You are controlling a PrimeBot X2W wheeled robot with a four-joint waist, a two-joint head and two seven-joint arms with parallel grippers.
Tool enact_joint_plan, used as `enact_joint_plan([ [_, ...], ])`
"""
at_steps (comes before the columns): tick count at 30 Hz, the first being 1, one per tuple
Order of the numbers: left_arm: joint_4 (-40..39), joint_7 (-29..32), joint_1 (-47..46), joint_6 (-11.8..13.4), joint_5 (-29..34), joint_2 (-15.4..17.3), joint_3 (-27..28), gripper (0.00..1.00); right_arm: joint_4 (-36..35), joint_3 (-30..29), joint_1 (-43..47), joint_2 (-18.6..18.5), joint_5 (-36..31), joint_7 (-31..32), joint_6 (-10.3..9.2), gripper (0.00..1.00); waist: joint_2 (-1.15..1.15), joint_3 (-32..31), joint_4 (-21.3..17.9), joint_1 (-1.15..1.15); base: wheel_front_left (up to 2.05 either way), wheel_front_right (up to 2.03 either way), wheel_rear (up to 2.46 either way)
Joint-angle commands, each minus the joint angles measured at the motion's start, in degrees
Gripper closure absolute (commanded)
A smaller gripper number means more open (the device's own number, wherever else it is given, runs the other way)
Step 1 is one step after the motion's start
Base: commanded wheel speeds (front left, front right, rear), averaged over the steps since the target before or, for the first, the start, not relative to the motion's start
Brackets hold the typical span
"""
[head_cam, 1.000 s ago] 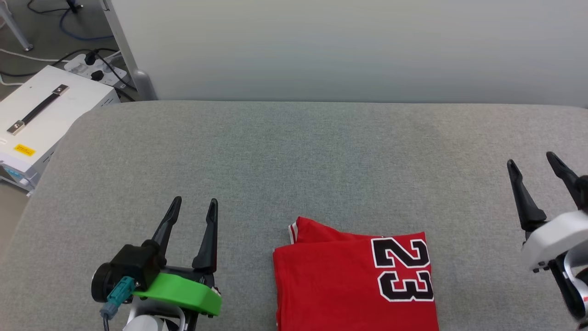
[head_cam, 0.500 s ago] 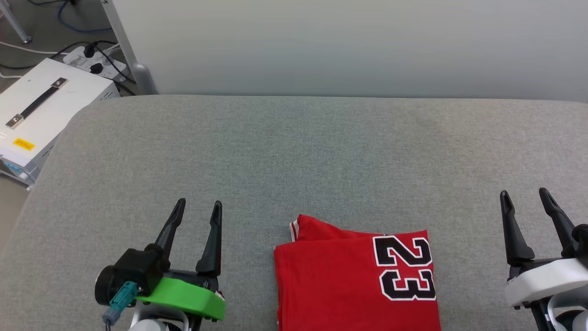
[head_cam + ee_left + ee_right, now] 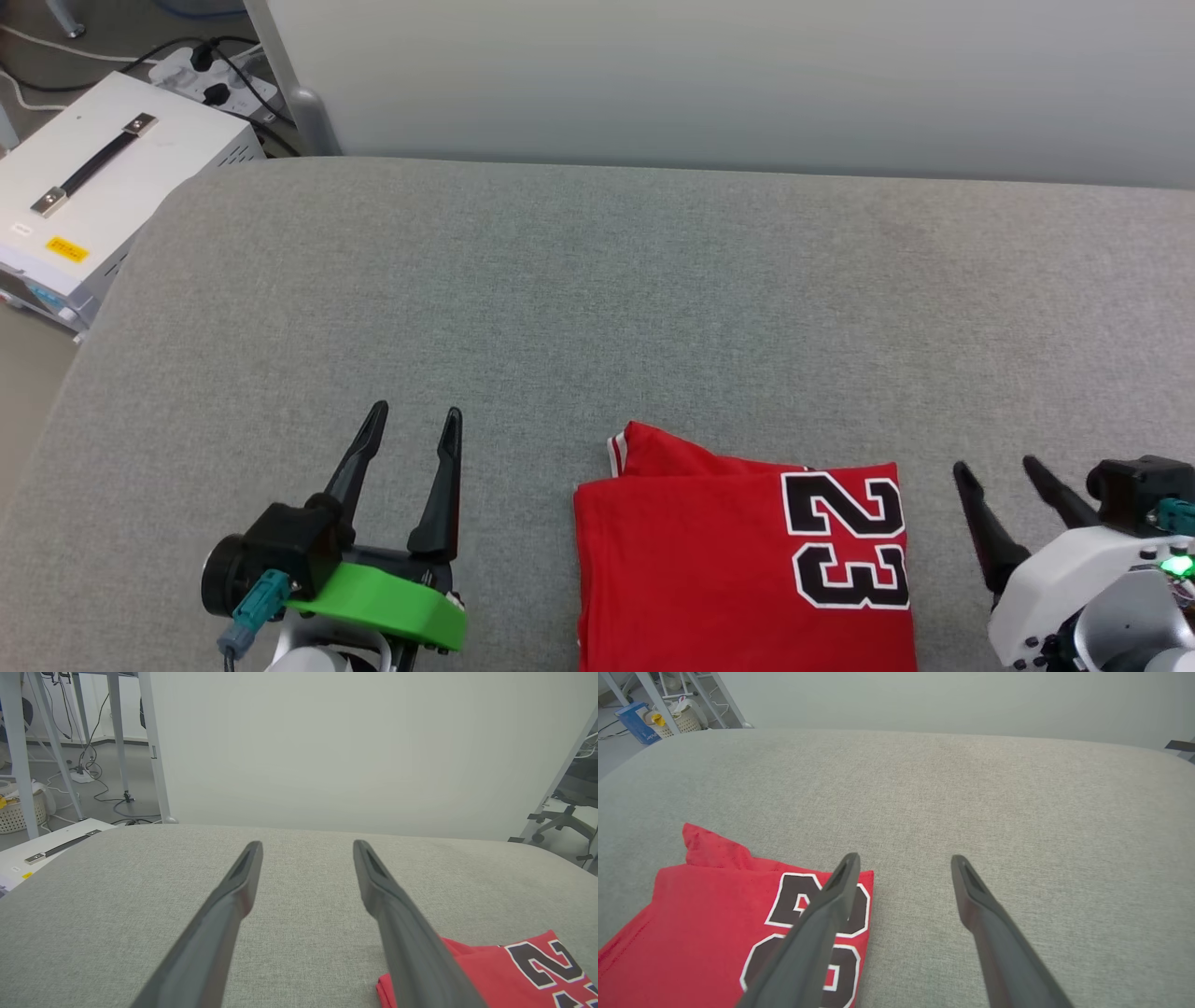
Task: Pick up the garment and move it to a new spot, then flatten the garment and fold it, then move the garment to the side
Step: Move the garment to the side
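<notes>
The garment (image 3: 691, 560), a red jersey folded into a rectangle, lies on the grey table (image 3: 597, 299) near its front edge, the black-white 23 facing up on its right side. A striped-trimmed corner pokes out at its far left. My left gripper (image 3: 415, 420) stands open to the left of the garment, apart from it. My right gripper (image 3: 999, 467) stands open just right of it, holding nothing. The garment (image 3: 514, 966) shows at the lower right of the left wrist view beside my left gripper (image 3: 306, 847). Just right of the garment (image 3: 714, 924) in the right wrist view hangs my right gripper (image 3: 903, 858).
A white case with a black handle (image 3: 93, 201) sits off the table's left edge, with a power strip and cables (image 3: 219, 79) behind it. A pale wall (image 3: 709, 84) runs along the table's far edge. Table legs and a basket (image 3: 16, 814) stand at far left.
My right gripper has dropped back and down toward the table's front, beside the garment. The camera tilted slightly, shifting the whole scene. The left gripper and the garment stayed in place.
</notes>
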Motion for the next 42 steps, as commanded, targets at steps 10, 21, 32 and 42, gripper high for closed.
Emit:
enact_joint_plan([
  [10, 1.01, -0.33, -2.97, -0.16, -0.04, -0.41, -1.25, 0.0, 0.78, 2.58, 1.81, 1.29, 4.45, 20.48, -0.03, 0.0, 0.62, 5.49, 3.87, 0.0, 0.0, 0.0, 0.0],
  [21, 2.14, -0.33, -5.38, -0.16, -0.35, -0.3, -2.65, 0.0, 7.35, 4.09, -1.13, 2.51, 4.73, 25.39, -0.03, 0.0, 0.62, 8.53, 6.26, 0.0, 0.0, 0.0, 0.0],
  [32, 3.89, -0.33, -5.29, -0.17, -0.06, -0.38, -3.11, 0.0, 10.96, 8.03, -3.54, -0.09, 3.63, 22.33, -0.03, 1.0, 0.62, 7.62, 5.0, 0.0, 0.0, 0.0, 0.0],
  [42, 4.77, -0.33, -4.21, -0.17, 0.3, -0.57, -5.59, 0.0, 4.43, 13.98, -6.45, -10.16, -1.79, 20.3, -0.03, 1.0, 0.62, 4.85, -2.24, 0.0, 0.0, 0.0, 0.0],
])
